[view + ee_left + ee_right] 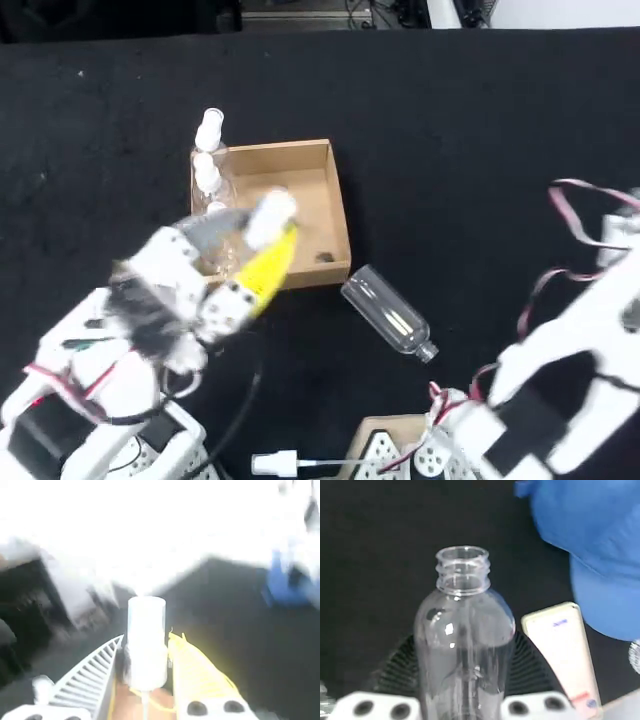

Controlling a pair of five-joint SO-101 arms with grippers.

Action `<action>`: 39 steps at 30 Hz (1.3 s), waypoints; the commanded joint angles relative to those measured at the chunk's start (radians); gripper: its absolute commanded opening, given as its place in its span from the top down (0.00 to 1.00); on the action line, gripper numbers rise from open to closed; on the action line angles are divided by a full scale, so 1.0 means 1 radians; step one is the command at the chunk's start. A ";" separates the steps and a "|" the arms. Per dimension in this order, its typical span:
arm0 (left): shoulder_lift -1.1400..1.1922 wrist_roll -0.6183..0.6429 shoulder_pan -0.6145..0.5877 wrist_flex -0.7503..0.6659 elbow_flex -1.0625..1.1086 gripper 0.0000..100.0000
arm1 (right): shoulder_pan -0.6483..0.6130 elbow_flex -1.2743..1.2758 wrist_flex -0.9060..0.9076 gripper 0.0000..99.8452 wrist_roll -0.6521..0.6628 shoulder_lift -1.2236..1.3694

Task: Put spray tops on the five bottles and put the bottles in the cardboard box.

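White spray top (146, 625) tight in the closed left gripper (146, 644), uncapped bottle (464, 625) tight in the closed right gripper (465, 672).

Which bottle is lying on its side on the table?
The topless bottle beside the cardboard box; topped bottles stand inside, right gripper holds another.

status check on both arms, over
Left tool shut on spray top over cardboard box. Right tool shut on open bottle. On table: loose bottle, spray top.

Nothing legible; the cream tube (560, 650) bears small blue print, perhaps a label, unreadable.
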 commanded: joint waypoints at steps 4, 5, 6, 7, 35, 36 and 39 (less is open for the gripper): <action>0.048 0.261 -0.142 -0.430 -0.090 0.95 | -0.330 0.163 -0.118 0.99 -0.235 -0.285; 0.061 0.282 -0.143 -0.482 -0.087 0.95 | -0.384 0.197 -0.153 0.99 -0.273 -0.314; 0.072 0.295 -0.145 -0.531 -0.082 0.95 | -0.436 0.232 -0.187 0.99 -0.308 -0.341; 0.081 0.308 -0.147 -0.568 -0.081 0.95 | -0.488 0.271 -0.226 0.99 -0.339 -0.366; 0.308 0.318 -0.038 -0.796 0.038 0.95 | -1.062 1.171 -0.864 0.99 -0.434 -1.047; 0.325 0.318 -0.038 -0.793 0.030 0.95 | -1.059 1.199 -0.890 0.99 -0.434 -1.069; 0.353 0.318 -0.038 -0.789 0.024 0.95 | -1.059 1.256 -0.921 0.99 -0.433 -1.127</action>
